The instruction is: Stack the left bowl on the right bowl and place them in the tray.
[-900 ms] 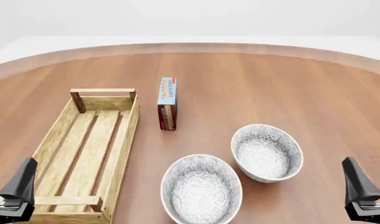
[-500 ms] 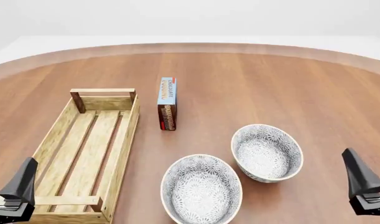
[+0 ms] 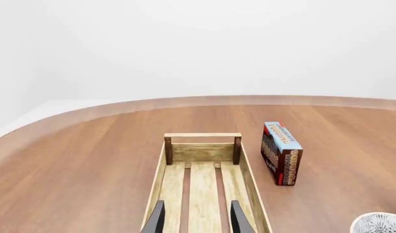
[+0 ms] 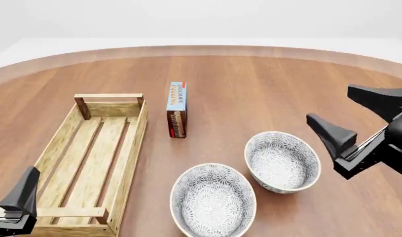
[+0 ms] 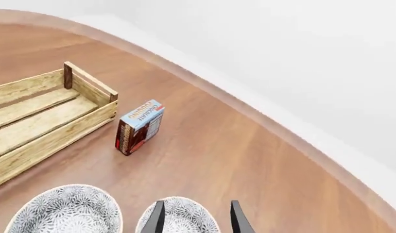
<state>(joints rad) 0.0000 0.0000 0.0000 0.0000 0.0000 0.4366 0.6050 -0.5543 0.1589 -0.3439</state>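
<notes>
Two grey-patterned bowls sit on the wooden table: the left bowl [image 4: 212,201] near the front edge, the right bowl [image 4: 281,160] just behind and right of it, rims nearly touching. The light-wood tray [image 4: 133,148] lies empty at the left. My right gripper [image 4: 329,103] hovers open above the table, just right of the right bowl, angled toward it. Its wrist view shows the right bowl [image 5: 178,218] between the fingers, the left bowl [image 5: 65,208] beside it. My left gripper [image 4: 12,171] stands open and empty over the tray's near end [image 3: 202,135].
A small upright blue-and-brown chocolate box [image 4: 177,108] stands between the tray and the bowls, farther back; both wrist views show the box [image 3: 281,153] [image 5: 138,127]. The table's curved far edge [image 4: 201,49] runs across the back.
My right gripper has risen from the front right corner, moved forward and turned toward the right bowl. The left gripper, bowls and tray have not moved.
</notes>
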